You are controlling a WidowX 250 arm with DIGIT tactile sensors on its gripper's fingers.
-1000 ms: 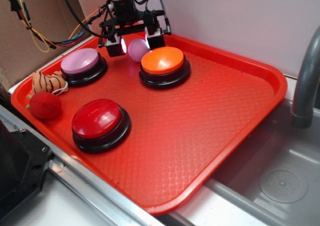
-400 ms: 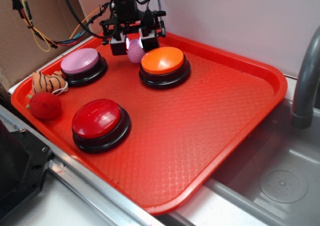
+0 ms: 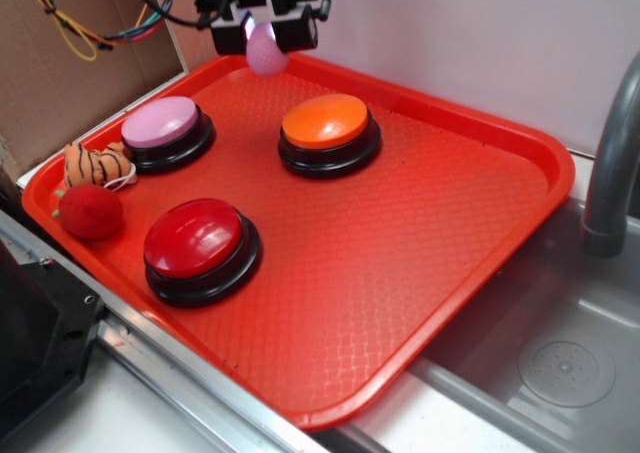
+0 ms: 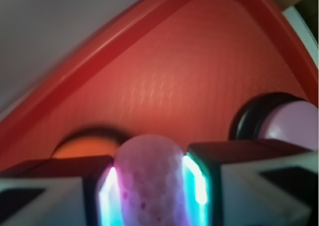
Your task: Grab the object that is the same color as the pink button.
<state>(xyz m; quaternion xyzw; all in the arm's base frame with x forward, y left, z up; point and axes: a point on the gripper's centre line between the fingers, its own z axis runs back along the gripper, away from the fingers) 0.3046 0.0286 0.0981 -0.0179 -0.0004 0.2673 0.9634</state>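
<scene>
The small pink dimpled ball [image 3: 266, 50] hangs in the air above the tray's back left edge, squeezed between the two glowing pads of my gripper [image 3: 265, 31]. In the wrist view the ball [image 4: 148, 178] fills the gap of the gripper [image 4: 149, 186], both pads pressed against its sides. The pink button [image 3: 160, 124], pale lilac top on a black base, stands on the tray at the left, below and in front of the gripper; its edge [image 4: 291, 123] shows at the right of the wrist view.
On the red tray [image 3: 450, 213] stand an orange button [image 3: 325, 123] and a red button [image 3: 194, 238]. A fuzzy red ball [image 3: 88, 211] and an orange striped plush toy [image 3: 95, 163] lie at the left edge. A sink [image 3: 560, 363] and grey faucet pipe [image 3: 610, 173] are at right.
The gripper closed on the pink ball beside the orange button and rose with it, lifting it off the tray towards the back left.
</scene>
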